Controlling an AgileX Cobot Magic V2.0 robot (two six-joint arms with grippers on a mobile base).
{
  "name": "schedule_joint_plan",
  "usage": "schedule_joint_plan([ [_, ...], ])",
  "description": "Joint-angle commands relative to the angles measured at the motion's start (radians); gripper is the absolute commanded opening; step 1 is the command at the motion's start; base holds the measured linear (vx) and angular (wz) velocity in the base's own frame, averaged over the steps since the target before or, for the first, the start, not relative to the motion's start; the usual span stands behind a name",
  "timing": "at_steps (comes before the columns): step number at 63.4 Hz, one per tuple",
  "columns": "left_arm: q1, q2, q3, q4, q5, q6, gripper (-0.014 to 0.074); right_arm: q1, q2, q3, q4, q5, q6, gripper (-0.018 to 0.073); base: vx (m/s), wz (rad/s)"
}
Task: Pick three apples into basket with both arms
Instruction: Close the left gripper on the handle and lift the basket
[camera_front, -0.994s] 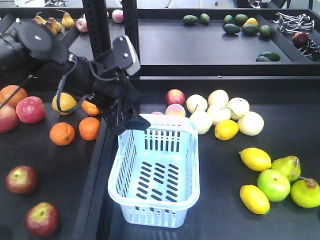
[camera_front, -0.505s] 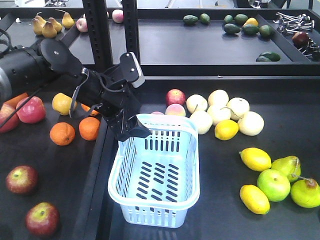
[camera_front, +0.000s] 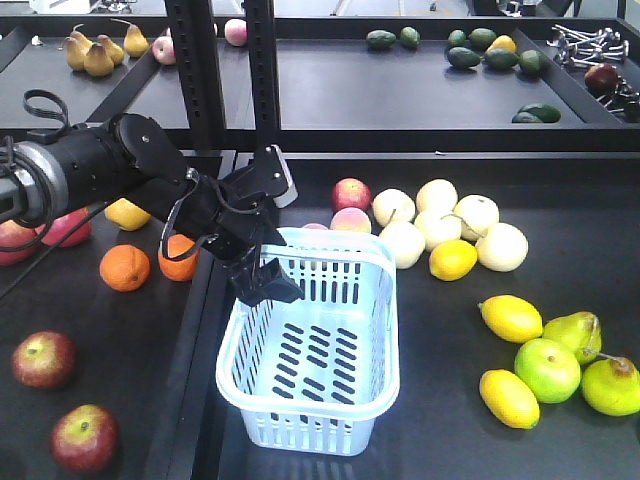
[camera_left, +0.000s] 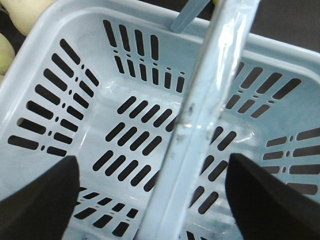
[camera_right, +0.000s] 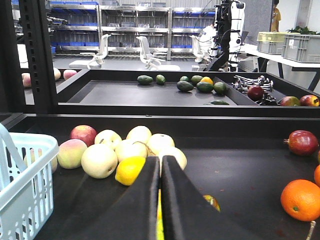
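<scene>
The pale blue basket stands mid-table with nothing in it. My left gripper hangs over its rear left corner. In the left wrist view the left gripper is open, its black fingers wide apart, and a pale bar of the basket, rim or handle, runs between them untouched. Two dark red apples lie at front left. The right wrist view shows another dark red apple at far right. My right gripper is shut and low over the tray.
Oranges and pink-red apples lie left of the arm. Pale round fruit, lemons and green fruit lie right of the basket. A black upright post stands behind, and a raised divider runs along the basket's left.
My left arm has swung lower and flatter. Its gripper has moved down and a little right, onto the basket's rear left rim. The basket has not moved.
</scene>
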Motion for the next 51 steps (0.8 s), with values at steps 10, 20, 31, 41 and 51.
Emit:
schedule_joint_plan([
  [10, -0.005, -0.051, -0.03, -0.054, -0.002, -0.053, 0.0283, -0.007, -0.013, 0.014, -0.013, -0.078, -0.009, -0.0004, 0.0, 0.0],
  [20, -0.004, -0.062, -0.032, -0.055, 0.028, -0.08, -0.0008, -0.007, -0.013, 0.014, -0.013, -0.078, -0.009, -0.0004, 0.0, 0.0],
  [31, -0.004, -0.12, -0.032, -0.084, 0.044, -0.121, -0.0008, -0.007, -0.013, 0.014, -0.013, -0.078, -0.009, -0.0004, 0.0, 0.0],
  [41, -0.004, -0.213, -0.032, -0.116, 0.043, -0.211, -0.0008, -0.007, -0.013, 0.014, -0.013, -0.078, -0.009, -0.0004, 0.0, 0.0],
  [51, -0.004, -0.319, -0.032, -0.108, 0.082, -0.323, -0.0008, -0.007, -0.013, 0.014, -0.013, -0.078, -0.009, -0.0004, 0.0, 0.0],
])
